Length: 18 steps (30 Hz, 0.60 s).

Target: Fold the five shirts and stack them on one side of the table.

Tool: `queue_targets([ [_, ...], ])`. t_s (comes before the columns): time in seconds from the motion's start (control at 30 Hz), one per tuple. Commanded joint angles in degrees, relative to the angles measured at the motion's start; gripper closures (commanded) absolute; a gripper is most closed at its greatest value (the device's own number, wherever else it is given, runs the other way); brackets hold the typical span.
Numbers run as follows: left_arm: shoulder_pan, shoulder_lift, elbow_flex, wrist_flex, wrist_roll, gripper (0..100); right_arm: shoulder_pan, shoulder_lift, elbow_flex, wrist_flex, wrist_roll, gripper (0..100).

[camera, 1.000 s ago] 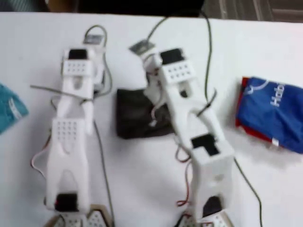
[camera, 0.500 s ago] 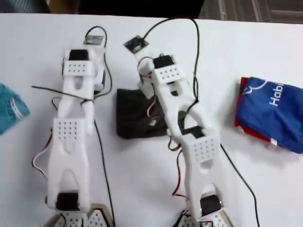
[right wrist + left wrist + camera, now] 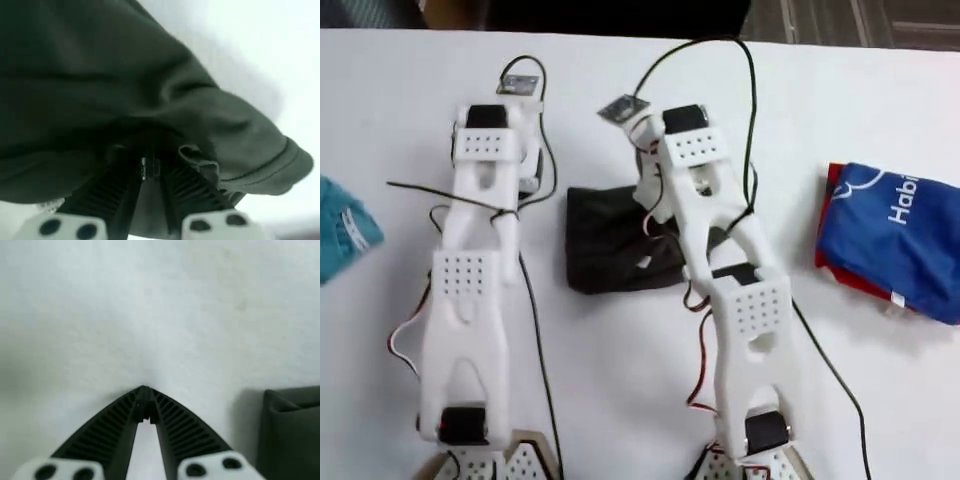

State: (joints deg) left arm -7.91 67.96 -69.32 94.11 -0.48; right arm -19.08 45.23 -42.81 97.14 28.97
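Observation:
A folded black shirt lies mid-table, between the two arms. My right arm hangs over its right part. In the right wrist view my right gripper is shut, and a bunched fold of the black shirt sits pinched at its tips. My left gripper is shut with nothing in it, over bare white table, and a corner of the black shirt lies off to one side. A blue shirt lies folded on a red shirt at the right. A teal shirt pokes in at the left edge.
Black and grey cables trail from both arms across the table. Two small camera boards stick out near the wrists. The white table is bare towards the back.
My right arm's wrist swung a little left and then back right over the black shirt, and its forearm changed pose. The left arm and the shirts stayed put.

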Motion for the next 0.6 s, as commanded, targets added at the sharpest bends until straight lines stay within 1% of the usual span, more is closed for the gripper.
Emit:
queue_targets([
  [0.0, -2.0, 0.0, -0.1, -2.0, 0.4, 97, 1.9, -3.1, 2.5, 0.9, 0.7, 97.8],
  [0.1, -2.0, 0.0, -0.1, -2.0, 0.4, 97, 2.7, -7.0, 7.4, 0.9, 0.7, 97.8],
  [0.3, -2.0, 0.0, -0.1, -2.0, 0.4, 97, 3.5, -17.4, 23.7, 0.9, 0.7, 97.8],
  [0.47, -2.0, 0.0, -0.1, -2.0, 0.4, 97, 3.4, -27.2, 36.6, 0.9, 4.5, 97.8],
  [0.57, -2.0, 0.0, -0.1, -2.0, 0.4, 97, 3.5, -33.8, 40.6, 0.9, 5.6, 97.8],
])
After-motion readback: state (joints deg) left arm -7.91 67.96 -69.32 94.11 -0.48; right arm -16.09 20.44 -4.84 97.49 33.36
